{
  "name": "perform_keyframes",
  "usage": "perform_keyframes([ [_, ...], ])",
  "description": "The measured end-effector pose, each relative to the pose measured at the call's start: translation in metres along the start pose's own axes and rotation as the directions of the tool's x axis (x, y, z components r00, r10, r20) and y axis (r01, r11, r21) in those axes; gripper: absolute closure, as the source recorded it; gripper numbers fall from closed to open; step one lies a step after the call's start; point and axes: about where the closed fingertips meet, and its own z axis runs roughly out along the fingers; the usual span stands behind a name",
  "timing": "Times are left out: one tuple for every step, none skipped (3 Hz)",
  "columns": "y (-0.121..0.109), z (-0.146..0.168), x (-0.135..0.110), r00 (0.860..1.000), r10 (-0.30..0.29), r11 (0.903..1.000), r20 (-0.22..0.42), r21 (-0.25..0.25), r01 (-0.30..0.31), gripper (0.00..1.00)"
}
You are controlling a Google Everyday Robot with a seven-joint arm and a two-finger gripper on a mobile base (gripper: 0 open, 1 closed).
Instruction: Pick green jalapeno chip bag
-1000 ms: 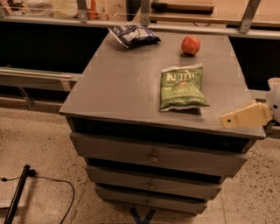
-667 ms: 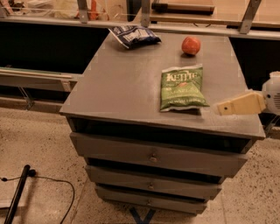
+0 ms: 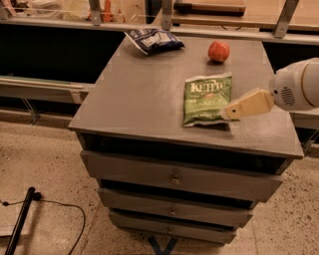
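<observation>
The green jalapeno chip bag (image 3: 206, 98) lies flat on the grey cabinet top (image 3: 139, 94), right of centre, with white "KETTLE" lettering at its far end. My gripper (image 3: 227, 113) comes in from the right, cream-coloured on a white rounded wrist (image 3: 298, 84). Its tip sits just over the bag's near right corner, low above the surface. Nothing is held in it.
A red fruit (image 3: 218, 51) sits behind the green bag. A dark blue-and-white chip bag (image 3: 153, 40) lies at the far edge. The cabinet has several drawers (image 3: 174, 178) below. A counter with metal posts (image 3: 167, 15) runs behind. A black pole and cable (image 3: 22, 224) lie on the floor at left.
My gripper has moved left from over the right front part of the cabinet top, reaching the green bag's near right corner. The bag and other objects have not moved.
</observation>
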Motion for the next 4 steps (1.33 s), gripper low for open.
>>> perform_keyframes([
  [0.007, 0.021, -0.014, 0.999, -0.031, 0.9984, -0.028, -0.049, 0.03, 0.0],
  [0.01, 0.045, -0.016, 0.996, -0.021, 0.9965, -0.089, -0.082, 0.014, 0.0],
  [0.006, 0.061, -0.002, 0.988, 0.037, 0.9954, -0.15, -0.081, -0.05, 0.0],
  [0.012, 0.076, 0.003, 0.98, 0.05, 0.9927, -0.191, -0.098, -0.07, 0.0],
])
